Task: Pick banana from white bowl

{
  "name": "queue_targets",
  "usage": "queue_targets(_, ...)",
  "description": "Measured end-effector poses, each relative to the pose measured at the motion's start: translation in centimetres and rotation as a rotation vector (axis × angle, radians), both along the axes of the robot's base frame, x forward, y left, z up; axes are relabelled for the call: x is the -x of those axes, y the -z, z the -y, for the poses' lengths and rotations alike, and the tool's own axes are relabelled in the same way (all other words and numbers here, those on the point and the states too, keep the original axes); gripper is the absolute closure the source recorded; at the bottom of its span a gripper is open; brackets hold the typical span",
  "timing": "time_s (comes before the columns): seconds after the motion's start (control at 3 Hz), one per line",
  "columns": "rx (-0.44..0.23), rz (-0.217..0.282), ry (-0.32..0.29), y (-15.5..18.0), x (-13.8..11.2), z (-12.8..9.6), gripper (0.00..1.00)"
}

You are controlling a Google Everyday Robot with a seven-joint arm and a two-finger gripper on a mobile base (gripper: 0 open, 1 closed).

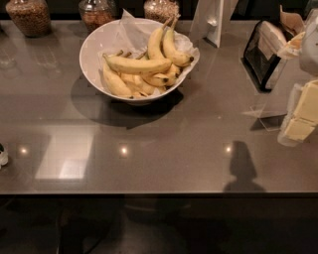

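The white bowl (92,47) stands at the back left of the grey counter, lined with crinkled white paper. It holds several bananas. The long, nearly straight yellow banana (136,64) lies across the top of the pile, stem to the left and dark tip to the right. Shorter curved bananas lie under and behind it. My gripper (300,116) shows at the right edge as cream-coloured blocks, well right of the bowl and a little nearer to me, holding nothing that I can see.
Three glass jars (27,15) (97,12) (161,9) stand along the back edge behind the bowl. A white stand (211,22) and a black holder (263,49) are at the back right. The counter's front edge (159,193) runs across the lower part.
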State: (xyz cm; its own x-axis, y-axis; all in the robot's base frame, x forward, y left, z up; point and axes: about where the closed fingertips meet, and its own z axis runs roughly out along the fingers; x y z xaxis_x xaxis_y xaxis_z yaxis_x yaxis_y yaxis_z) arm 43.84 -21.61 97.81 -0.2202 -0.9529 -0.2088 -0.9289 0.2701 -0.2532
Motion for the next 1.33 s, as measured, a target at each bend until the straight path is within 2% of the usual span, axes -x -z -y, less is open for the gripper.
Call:
queue_targets(0.33, 0.0, 0.0, 0.0, 0.0, 0.0, 0.0, 0.0)
queue_targets(0.67, -0.07, 0.052, -0.031, -0.6, -1.4, -2.4, 0.0)
queue_targets(1.33, -0.251, 0.182, -0.193, -2.4, -8.4, -11.3, 0.0)
